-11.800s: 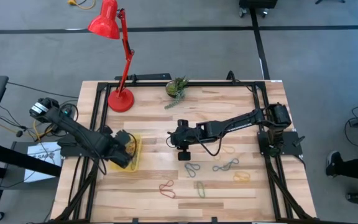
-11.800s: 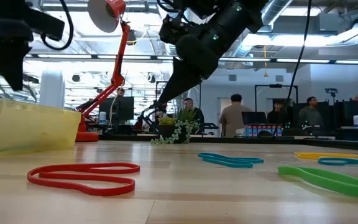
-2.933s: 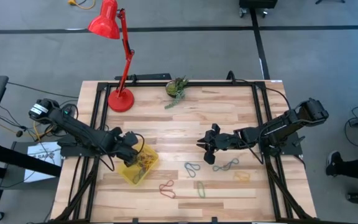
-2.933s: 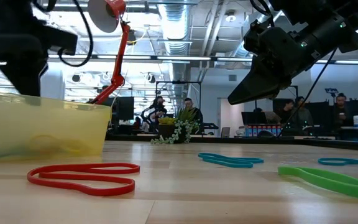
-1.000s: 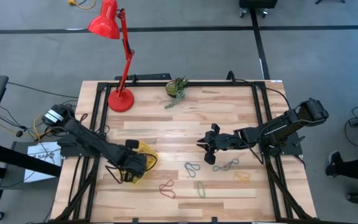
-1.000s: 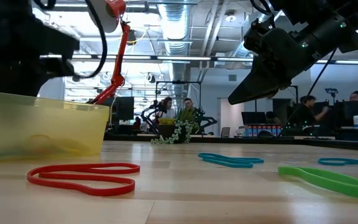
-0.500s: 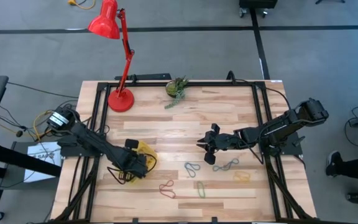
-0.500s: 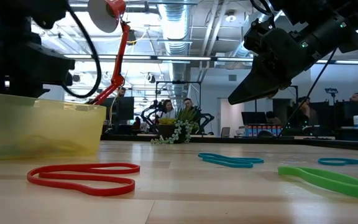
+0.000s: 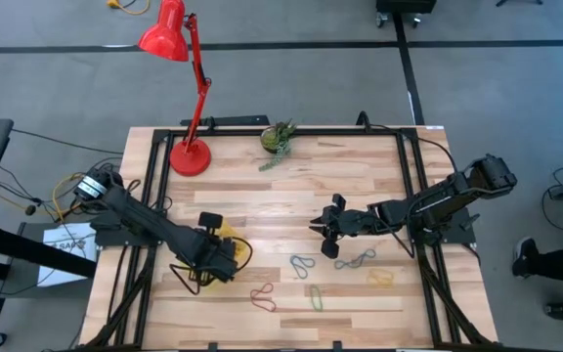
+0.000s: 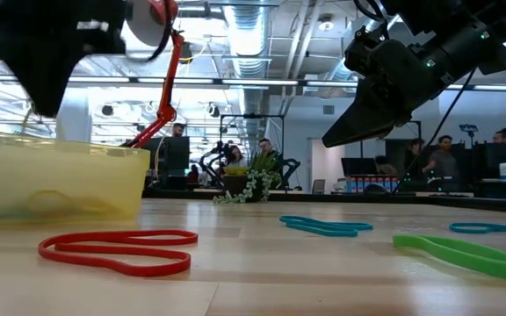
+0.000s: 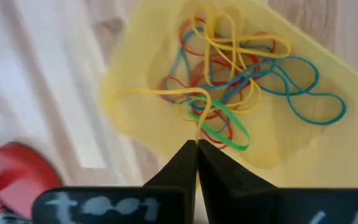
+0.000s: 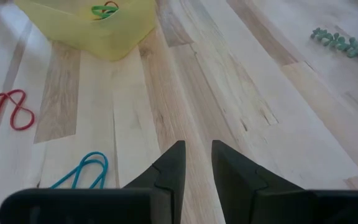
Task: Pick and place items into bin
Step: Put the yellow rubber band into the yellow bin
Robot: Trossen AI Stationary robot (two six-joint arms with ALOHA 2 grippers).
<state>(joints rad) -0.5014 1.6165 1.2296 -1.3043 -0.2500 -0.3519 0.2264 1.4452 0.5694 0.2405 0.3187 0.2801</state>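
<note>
No legible writing on yellow bin (image 11: 303, 155) or bands (image 11: 241, 68)

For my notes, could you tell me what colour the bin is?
The bin is translucent yellow, clearest in the left wrist view.

Red desk lamp (image 9: 186, 98) on the table's far left part: round base (image 9: 190, 157) on the wood, shade (image 9: 163, 32) leaning out past the far edge. Small green plant clump (image 9: 278, 138) near the far edge, about mid-width (one sprig trailing onto the boards). Light wood-plank table (image 9: 291, 196), black frame. People (image 10: 437, 167) at desks in the background.
</note>
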